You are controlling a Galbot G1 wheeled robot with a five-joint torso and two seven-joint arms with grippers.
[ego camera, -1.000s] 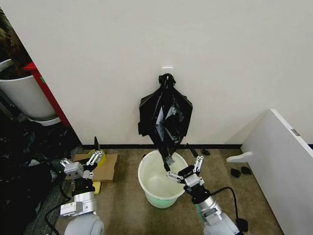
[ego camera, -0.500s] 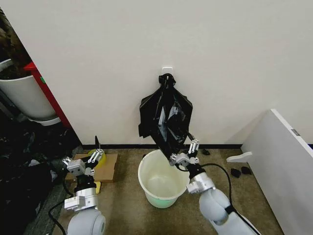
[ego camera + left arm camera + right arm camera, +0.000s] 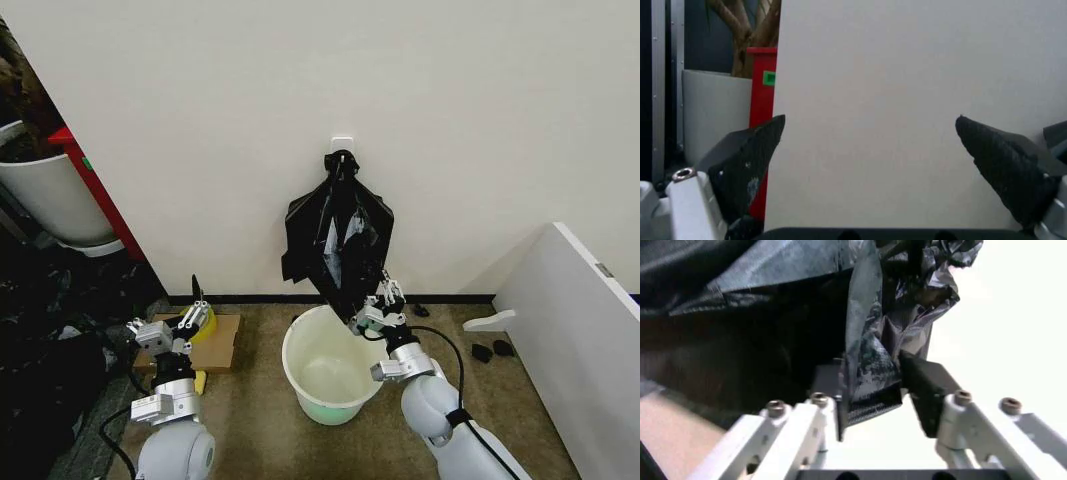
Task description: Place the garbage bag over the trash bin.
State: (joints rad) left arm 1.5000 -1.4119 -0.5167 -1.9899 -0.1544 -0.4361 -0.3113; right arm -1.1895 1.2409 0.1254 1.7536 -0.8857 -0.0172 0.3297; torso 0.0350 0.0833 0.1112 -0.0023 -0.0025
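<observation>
The right hand (image 3: 375, 307) has moved from the trash bin (image 3: 330, 370) rim to straddle the garbage bag (image 3: 337, 240) tip, fingers closing on it; the left hand (image 3: 172, 330) waits open.

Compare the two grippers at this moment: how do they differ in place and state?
The right gripper is held over the trash bin, its fingers closing on the garbage bag's lower edge. The left gripper is held high above the cardboard, open on nothing, facing the wall. Only the left is open.
</observation>
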